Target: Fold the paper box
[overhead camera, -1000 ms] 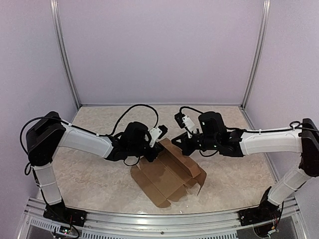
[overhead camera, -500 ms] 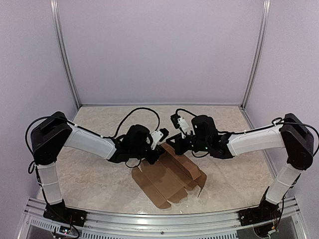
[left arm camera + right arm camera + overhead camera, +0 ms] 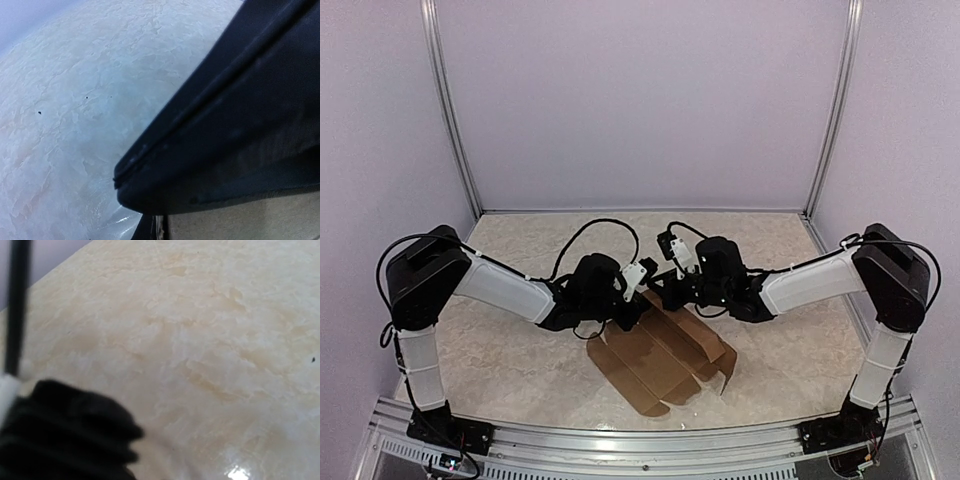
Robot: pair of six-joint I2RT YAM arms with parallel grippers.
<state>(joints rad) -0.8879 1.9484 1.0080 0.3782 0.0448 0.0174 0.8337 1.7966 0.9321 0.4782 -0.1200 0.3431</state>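
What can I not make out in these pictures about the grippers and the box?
- Top view: the far corner of the paper box is hidden under the left gripper and right gripper; any grip is too small to tell.
- Left wrist view: a dark finger covers the right part of the frame; only a strip of the box shows at the bottom edge.
- Right wrist view: blurred; only the table shows, no box.
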